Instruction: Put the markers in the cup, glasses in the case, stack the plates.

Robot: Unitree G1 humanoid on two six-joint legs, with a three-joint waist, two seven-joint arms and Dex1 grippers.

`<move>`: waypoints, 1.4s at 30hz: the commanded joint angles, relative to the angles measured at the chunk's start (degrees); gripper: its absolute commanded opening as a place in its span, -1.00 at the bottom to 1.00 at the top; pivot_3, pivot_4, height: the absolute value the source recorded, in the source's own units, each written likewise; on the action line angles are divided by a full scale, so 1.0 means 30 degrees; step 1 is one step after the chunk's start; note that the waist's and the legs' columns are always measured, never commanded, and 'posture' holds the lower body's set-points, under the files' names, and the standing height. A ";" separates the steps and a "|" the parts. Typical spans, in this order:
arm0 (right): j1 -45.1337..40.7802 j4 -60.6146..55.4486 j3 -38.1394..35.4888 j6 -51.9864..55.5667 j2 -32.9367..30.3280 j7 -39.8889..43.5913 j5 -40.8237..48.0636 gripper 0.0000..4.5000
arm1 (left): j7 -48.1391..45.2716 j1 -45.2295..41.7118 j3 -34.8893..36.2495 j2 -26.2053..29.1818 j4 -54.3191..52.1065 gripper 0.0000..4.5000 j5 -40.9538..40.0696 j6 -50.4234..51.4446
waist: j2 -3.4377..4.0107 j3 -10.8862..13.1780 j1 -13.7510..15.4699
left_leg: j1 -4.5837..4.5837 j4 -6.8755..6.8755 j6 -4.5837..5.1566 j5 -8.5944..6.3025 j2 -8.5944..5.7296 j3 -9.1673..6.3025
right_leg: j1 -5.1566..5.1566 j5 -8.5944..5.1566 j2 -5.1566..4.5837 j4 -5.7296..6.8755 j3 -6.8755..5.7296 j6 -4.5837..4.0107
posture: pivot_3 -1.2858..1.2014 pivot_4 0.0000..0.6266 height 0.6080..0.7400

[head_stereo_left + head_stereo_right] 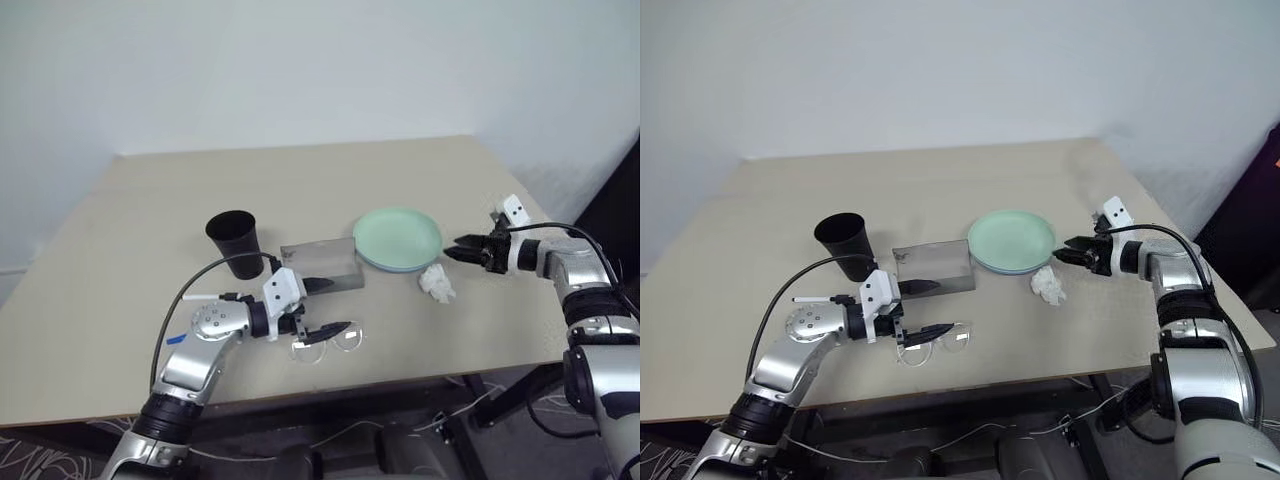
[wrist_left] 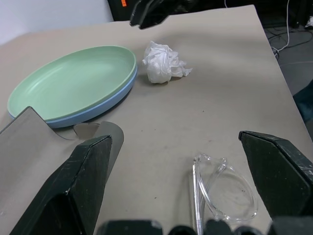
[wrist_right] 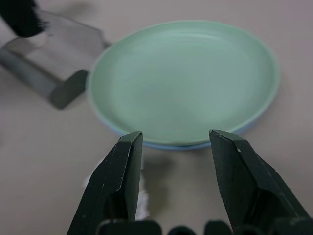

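The mint green plate (image 1: 397, 236) lies on top of the light blue plate (image 2: 110, 100), right of the grey case (image 1: 320, 262), whose lid looks raised. The black cup (image 1: 233, 240) stands upright left of the case. The clear glasses (image 1: 330, 343) lie near the table's front edge. My left gripper (image 1: 325, 307) hangs open just above and behind them, one finger by the case, nothing held. My right gripper (image 1: 452, 249) is open and empty, pointing at the plates' right rim from a short way off. A thin white marker (image 1: 200, 294) pokes out behind my left forearm.
A crumpled white tissue (image 1: 437, 283) lies in front of the plates, just below my right gripper. The beige table (image 1: 300, 180) has bare room across its back half. Its right edge runs close behind my right arm.
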 commanded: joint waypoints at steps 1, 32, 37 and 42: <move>0.0613 -0.2309 0.0112 0.0835 -0.0280 0.0679 0.0585 0.21 | -0.0024 -0.0462 0.0083 -0.0002 -0.0313 0.97 -0.0088 -0.0140 | -0.0001 0.0000 0.0000 | -0.0001 0.0008 -0.0001 0.0000 -0.0001 0.0004 | 0.0002 0.0000 0.0000 -0.0003 0.0000 0.0000 | 0.03 -1.00 0.95; 0.1335 -0.3285 0.1005 -0.0327 0.0168 -0.0561 0.0281 -0.97 | 0.0114 -0.0364 0.0159 0.0098 -0.0187 0.97 0.0136 -0.0289 | -0.0006 0.0002 0.0089 | -0.0015 0.0046 -0.0001 0.0000 -0.0002 0.0010 | 0.0006 0.0002 -0.0002 -0.0010 0.0000 0.0003 | 0.03 -1.00 0.95; -0.0477 -0.3699 0.0010 0.0273 0.0663 -0.1382 0.1206 -0.97 | 0.0095 -0.0292 0.0194 0.0157 -0.0214 0.97 0.0166 -0.0318 | -0.0001 0.0003 0.0070 | -0.0016 0.0042 0.0000 -0.0001 0.0001 0.0020 | -0.0003 0.0003 -0.0003 -0.0008 0.0004 0.0004 | 0.03 -1.00 0.95; -0.2481 -0.1464 0.0012 -0.0671 0.1767 -0.3830 0.0444 -0.97 | 0.0069 -0.0428 0.0173 0.0115 -0.0045 0.97 0.0227 -0.0411 | -0.0008 -0.0001 0.0086 | 0.0000 0.0030 -0.0001 -0.0001 0.0016 -0.0003 | 0.0005 0.0003 0.0001 -0.0008 -0.0022 0.0003 | 0.03 -1.00 0.95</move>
